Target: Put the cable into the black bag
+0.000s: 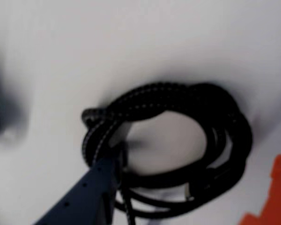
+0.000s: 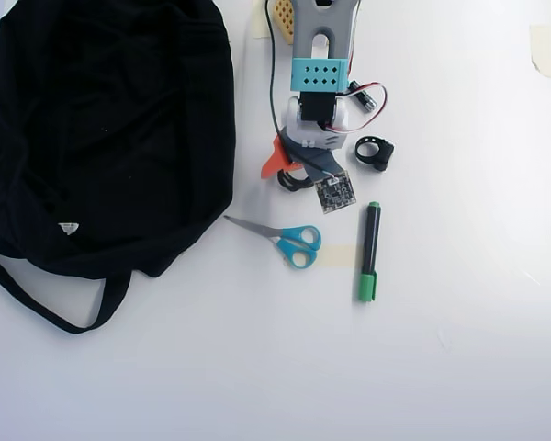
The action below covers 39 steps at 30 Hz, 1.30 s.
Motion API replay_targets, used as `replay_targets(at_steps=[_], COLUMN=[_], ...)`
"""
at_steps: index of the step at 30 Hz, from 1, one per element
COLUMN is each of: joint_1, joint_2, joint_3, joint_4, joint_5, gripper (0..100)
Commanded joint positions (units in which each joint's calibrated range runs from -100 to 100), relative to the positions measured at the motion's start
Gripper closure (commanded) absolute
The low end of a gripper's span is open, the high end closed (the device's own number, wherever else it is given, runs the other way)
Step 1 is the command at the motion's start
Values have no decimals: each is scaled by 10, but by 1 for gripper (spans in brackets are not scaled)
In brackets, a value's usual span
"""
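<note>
No writing, brand, number or sign can be read in either view. The one likely bearer — a small white tag [image 2: 67, 228] on the black bag [image 2: 110, 129], near the bag's lower edge in the overhead view — is too small to show any print. The green marker [image 2: 368, 250], well to the right of the bag, shows no legible label either.
</note>
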State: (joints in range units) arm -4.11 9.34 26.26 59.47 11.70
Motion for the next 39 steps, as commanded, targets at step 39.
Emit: replay_targets(at_steps=[39], joint_1=[-2], joint_2=[5], joint_3=[20], joint_4=[-18], joint_5=[2], gripper=[86])
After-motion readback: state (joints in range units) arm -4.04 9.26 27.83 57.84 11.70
